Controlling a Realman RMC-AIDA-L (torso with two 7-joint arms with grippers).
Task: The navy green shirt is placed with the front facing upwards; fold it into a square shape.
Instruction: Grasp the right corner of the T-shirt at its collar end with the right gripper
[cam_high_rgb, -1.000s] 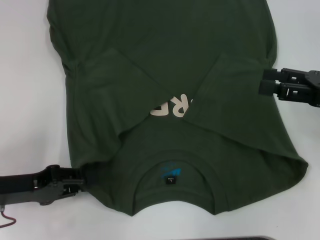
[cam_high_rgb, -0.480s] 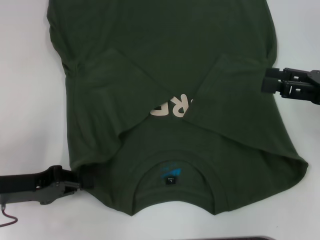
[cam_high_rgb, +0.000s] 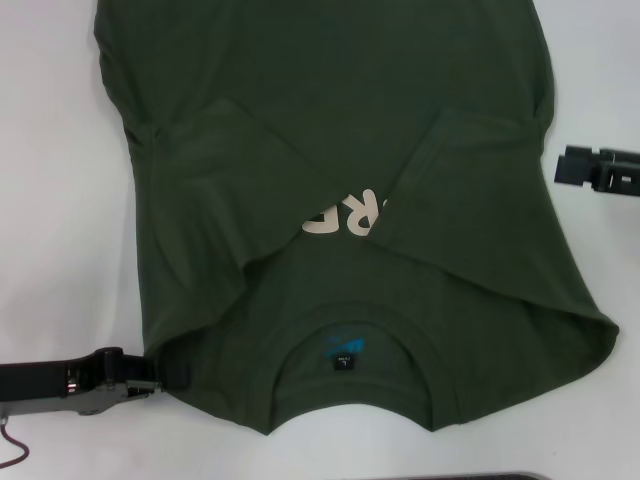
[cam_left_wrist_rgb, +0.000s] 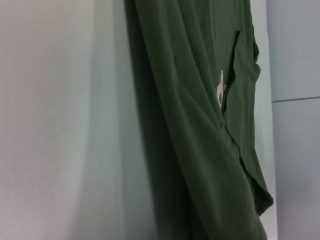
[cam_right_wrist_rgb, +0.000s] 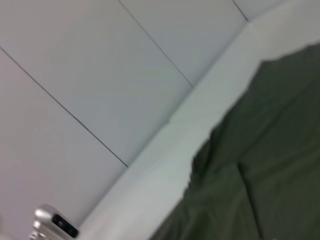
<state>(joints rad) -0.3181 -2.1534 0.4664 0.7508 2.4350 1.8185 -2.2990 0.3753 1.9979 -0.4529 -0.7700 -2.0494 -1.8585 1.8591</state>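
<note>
Head view, shirt: the navy green shirt (cam_high_rgb: 340, 200) is spread flat on the white table (cam_high_rgb: 50, 200), collar toward the robot, both sleeves folded in over the chest so only a couple of cream letters (cam_high_rgb: 342, 216) peek out between them.
Head view, collar: blue label and small black tag (cam_high_rgb: 343, 358) show inside the neck opening, right by the shirt's near edge.
Head view, left gripper (cam_high_rgb: 172, 376): sitting at the shirt's near left corner, by the shoulder, tip at the fabric edge. Can't honestly tell if it's pinching cloth or just touching it.
Head view, right gripper (cam_high_rgb: 560, 166): off the shirt's right edge, just beside the folded right sleeve, not touching the cloth. From this angle the fingers look pressed together, nothing in them.
Left wrist view: shirt (cam_left_wrist_rgb: 200, 125) seen edge-on along the table (cam_left_wrist_rgb: 60, 120), folds running lengthwise, a sliver of the cream print (cam_left_wrist_rgb: 220, 87) showing under a sleeve edge.
Right wrist view: shirt (cam_right_wrist_rgb: 260, 170) edge on the table (cam_right_wrist_rgb: 165, 165), pale wall panels behind it, a small silvery object (cam_right_wrist_rgb: 52, 224) in the corner.
</note>
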